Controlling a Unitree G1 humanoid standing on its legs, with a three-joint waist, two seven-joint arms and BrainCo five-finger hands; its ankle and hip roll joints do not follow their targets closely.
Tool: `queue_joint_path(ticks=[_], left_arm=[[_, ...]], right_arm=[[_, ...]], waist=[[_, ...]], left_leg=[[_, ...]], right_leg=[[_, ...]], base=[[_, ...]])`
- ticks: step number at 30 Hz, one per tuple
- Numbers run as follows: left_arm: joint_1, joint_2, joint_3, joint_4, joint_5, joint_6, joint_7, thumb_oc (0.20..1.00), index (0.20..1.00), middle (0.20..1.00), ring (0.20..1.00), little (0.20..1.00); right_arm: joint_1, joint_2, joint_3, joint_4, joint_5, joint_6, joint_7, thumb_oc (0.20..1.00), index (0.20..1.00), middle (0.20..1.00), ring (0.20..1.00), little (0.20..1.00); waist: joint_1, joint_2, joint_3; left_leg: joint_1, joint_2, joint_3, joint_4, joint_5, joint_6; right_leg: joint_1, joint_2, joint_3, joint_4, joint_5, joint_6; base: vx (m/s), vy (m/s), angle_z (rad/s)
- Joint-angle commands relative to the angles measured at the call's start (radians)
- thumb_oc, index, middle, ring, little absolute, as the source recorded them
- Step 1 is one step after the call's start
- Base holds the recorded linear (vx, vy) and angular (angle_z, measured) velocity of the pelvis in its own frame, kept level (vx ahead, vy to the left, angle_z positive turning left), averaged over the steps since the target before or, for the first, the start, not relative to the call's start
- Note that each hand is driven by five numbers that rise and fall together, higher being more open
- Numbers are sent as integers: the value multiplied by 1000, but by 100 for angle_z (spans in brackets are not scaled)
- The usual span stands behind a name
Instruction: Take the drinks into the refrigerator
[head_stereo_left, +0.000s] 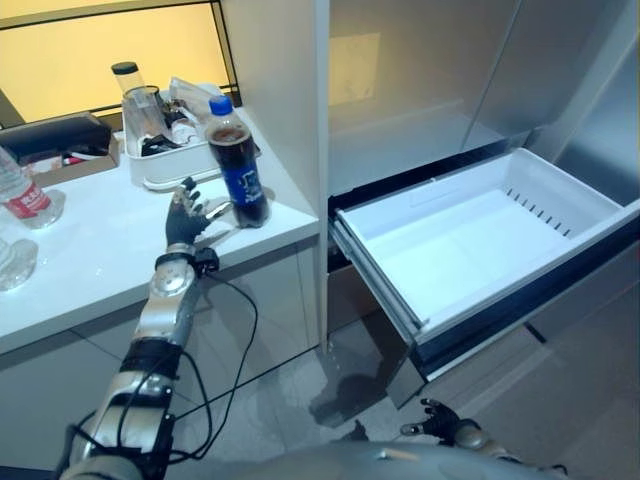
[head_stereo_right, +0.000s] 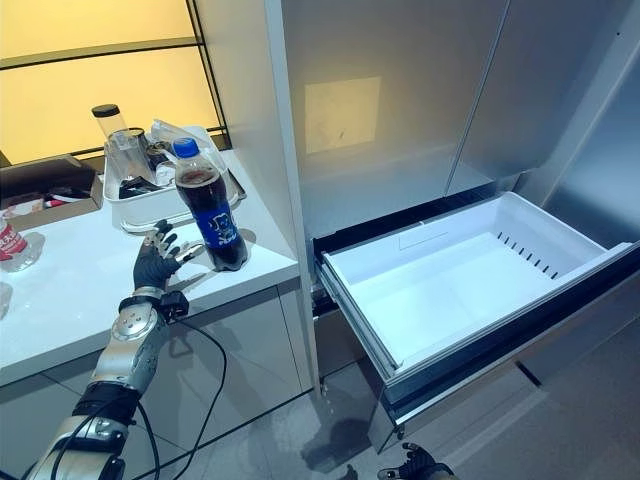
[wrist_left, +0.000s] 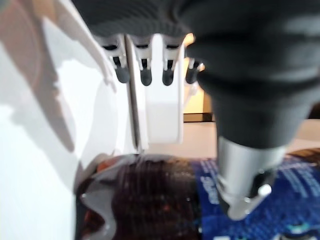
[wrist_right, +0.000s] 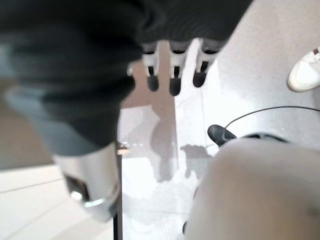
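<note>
one cola bottle (head_stereo_left: 238, 165), one open drawer (head_stereo_left: 480, 235), left hand (head_stereo_left: 186, 216)

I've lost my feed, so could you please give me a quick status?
Left hand open beside cola bottle on counter. Right hand low, idle. Fridge drawer open.

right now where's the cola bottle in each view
Left eye view: cola bottle upright near the counter's right edge, beside the left hand.
Right eye view: left of centre, same spot.
Left wrist view: close up past the fingers.
Right wrist view: floor there, no bottle.
Shared landmark: open white drawer.
</note>
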Motion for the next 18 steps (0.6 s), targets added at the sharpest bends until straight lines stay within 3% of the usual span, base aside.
queue_joint_path(ticks=[1,18], left_arm=[[-159,73,-13,63,-29,-24,-20,1000,1000,1000,1000,1000],[-359,70,-128,212,-99,11,-70,1000,1000,1000,1000,1000]], right_arm=[[0,52,77,43,-14,10,-2,1000,1000,1000,1000,1000],[-9,46,85,61,6,14,-11,1000,1000,1000,1000,1000]], waist=[[-31,-42,11],[-55,-35,8]], left_leg=[[-56,-29,13,0,-2,18],[-66,-28,26,0,5,17]], right_leg=[[47,-37,36,6,-30,70],[30,-36,49,6,-17,74]], base=[[0,0,0],[-3,0,-4]])
